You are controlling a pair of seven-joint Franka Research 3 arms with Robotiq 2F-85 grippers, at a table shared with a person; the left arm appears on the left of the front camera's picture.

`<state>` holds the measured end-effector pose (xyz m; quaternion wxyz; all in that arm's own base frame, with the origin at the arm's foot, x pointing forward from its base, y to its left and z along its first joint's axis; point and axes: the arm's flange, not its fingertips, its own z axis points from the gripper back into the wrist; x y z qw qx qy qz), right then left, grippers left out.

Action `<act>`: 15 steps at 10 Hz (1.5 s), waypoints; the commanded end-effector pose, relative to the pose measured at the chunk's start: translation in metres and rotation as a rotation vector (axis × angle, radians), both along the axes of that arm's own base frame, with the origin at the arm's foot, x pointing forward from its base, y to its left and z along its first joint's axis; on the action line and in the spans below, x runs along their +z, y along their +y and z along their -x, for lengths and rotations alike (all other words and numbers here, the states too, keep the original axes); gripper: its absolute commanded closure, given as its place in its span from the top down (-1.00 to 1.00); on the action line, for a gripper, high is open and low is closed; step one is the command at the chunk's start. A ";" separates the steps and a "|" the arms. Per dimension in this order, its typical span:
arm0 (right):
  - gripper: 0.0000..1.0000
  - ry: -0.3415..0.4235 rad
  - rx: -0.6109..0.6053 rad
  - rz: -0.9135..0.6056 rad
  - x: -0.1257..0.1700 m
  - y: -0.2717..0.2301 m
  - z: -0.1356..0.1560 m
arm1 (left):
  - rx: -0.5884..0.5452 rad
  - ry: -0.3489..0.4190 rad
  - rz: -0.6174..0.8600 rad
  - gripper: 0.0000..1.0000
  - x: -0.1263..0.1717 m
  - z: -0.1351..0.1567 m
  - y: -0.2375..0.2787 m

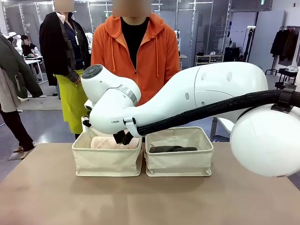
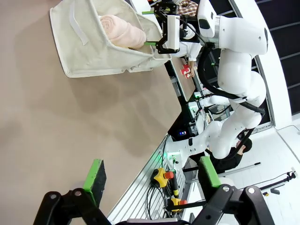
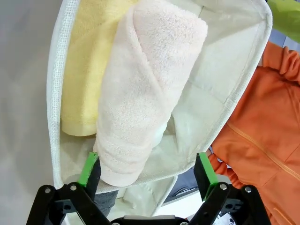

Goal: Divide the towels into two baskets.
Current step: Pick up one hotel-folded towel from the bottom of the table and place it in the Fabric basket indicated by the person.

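Observation:
Two cream canvas baskets stand side by side at the table's far middle. In the left basket (image 1: 107,161) lie a pale pink towel (image 1: 110,142) and a pale yellow towel (image 3: 89,56). The pink towel (image 3: 145,84) rests partly on the yellow one. A dark grey towel (image 1: 172,149) lies in the right basket (image 1: 179,161). My right gripper (image 1: 123,137) hangs over the left basket's right end. It is open, and the pink roll's near end lies loose between its green pads (image 3: 89,166). My left gripper (image 2: 152,178) is open and holds nothing above bare table, far from the basket (image 2: 84,51).
A person in an orange hoodie (image 1: 136,51) stands just behind the baskets. My right arm (image 1: 201,98) spans the table above the right basket. The brown tabletop (image 1: 140,201) in front of the baskets is bare. More people stand at the back left.

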<state>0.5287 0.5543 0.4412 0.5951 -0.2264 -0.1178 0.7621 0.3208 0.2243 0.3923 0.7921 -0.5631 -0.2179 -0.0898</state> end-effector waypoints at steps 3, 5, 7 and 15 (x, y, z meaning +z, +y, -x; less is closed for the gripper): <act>1.00 0.002 -0.001 0.003 -0.002 0.000 0.000 | 0.006 -0.005 0.007 1.00 0.002 0.003 0.001; 1.00 0.002 -0.001 0.003 -0.002 0.000 0.000 | 0.006 -0.005 0.007 1.00 0.002 0.003 0.001; 1.00 0.002 -0.001 0.003 -0.002 0.000 0.000 | 0.006 -0.005 0.007 1.00 0.002 0.003 0.001; 1.00 0.003 -0.002 0.003 -0.003 -0.001 -0.002 | 0.006 -0.005 0.007 1.00 0.002 0.003 0.001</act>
